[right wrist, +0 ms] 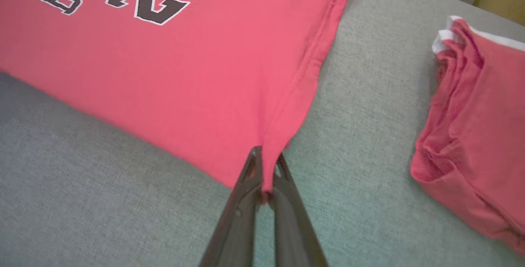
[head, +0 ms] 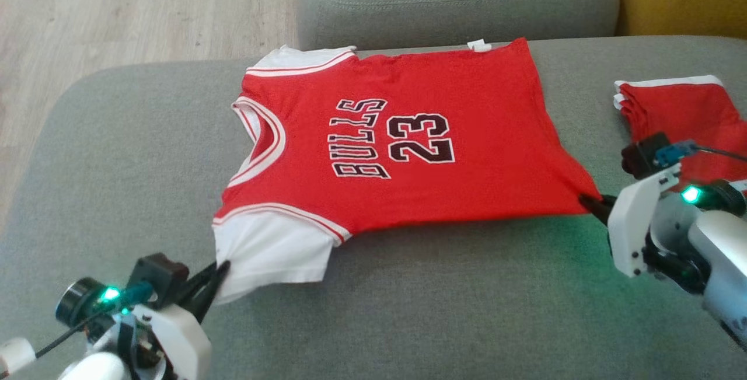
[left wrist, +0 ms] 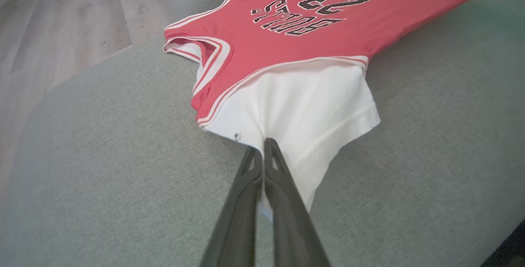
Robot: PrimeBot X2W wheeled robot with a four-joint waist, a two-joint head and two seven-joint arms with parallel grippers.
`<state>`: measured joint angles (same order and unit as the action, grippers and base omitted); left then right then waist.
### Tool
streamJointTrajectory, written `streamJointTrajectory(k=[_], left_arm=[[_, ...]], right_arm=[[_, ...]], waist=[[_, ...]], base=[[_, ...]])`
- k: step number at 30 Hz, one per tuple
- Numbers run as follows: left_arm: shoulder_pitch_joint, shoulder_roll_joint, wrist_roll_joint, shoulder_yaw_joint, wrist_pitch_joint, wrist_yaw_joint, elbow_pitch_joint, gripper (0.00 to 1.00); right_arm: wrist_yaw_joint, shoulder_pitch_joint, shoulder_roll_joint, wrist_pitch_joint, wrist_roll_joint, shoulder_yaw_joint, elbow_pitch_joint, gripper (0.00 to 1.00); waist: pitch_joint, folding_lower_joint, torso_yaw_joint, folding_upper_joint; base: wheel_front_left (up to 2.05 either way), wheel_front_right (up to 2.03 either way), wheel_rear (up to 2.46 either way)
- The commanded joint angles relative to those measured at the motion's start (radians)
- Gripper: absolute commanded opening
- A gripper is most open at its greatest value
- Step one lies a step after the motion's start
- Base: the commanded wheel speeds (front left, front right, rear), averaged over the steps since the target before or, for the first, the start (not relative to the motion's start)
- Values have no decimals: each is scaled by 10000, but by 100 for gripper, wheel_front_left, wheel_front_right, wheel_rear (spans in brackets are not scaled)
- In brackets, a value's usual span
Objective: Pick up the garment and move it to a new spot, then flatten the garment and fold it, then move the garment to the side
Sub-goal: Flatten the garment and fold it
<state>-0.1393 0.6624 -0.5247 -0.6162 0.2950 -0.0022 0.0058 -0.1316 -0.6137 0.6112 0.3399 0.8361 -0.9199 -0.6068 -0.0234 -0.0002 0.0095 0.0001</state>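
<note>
The garment (head: 402, 152), a red jersey printed BULLS 23, is spread face up across the middle of the head view on the grey sofa cushion (head: 408, 321). Its neckline is turned to the left of the frame and its hem to the right. The near white sleeve (head: 274, 246) is drawn to a point at the lower left, where it is pinched by the left tool (head: 220, 269). In the left wrist view the two fingers (left wrist: 283, 185) are seen pressed together on the sleeve's edge. The near hem corner (head: 575, 187) at the right is held by the right tool (head: 590, 200), and the right wrist view shows a tuck of red cloth clamped between almost closed fingers (right wrist: 246, 185).

The step in hand is judged to be the flattening, with the near edge stretched between the two grips. A shadow under that edge suggests it is raised slightly off the cushion.

To do this well:
- An even pull should be kept on both sides, so that the print is not skewed.
- The cloth should be lowered flat before either grip is opened.
- The sleeve is best eased outward rather than dragged, since it is puckered at the pinch.

A second folded red garment (head: 688, 111) lies near the right tool at the right edge and should be left undisturbed.
</note>
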Motion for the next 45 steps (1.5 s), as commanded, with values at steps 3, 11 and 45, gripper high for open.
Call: streamJointTrajectory(k=[3, 11, 45], left_arm=[[-566, 533, -89, 625, 112, 245, -619, 0], [-1458, 501, -60, 753, 388, 178, -471, 0], [-7888, -410, 1111, -1295, 40, -1279, 5092, 0]], right_arm=[[9, 82, 559, 72, 168, 247, 552, 0], [9, -125, 385, 182, -99, 730, 759, 0], [9, -3396, -1952, -336, -1736, 1466, -2009, 0]], waist=[[-108, 2, 12, -1], [-638, 2, 26, -1], [-3075, 2, -433, -1]], base=[[0, 0, 0], [0, 0, 0], [0, 0, 0]])
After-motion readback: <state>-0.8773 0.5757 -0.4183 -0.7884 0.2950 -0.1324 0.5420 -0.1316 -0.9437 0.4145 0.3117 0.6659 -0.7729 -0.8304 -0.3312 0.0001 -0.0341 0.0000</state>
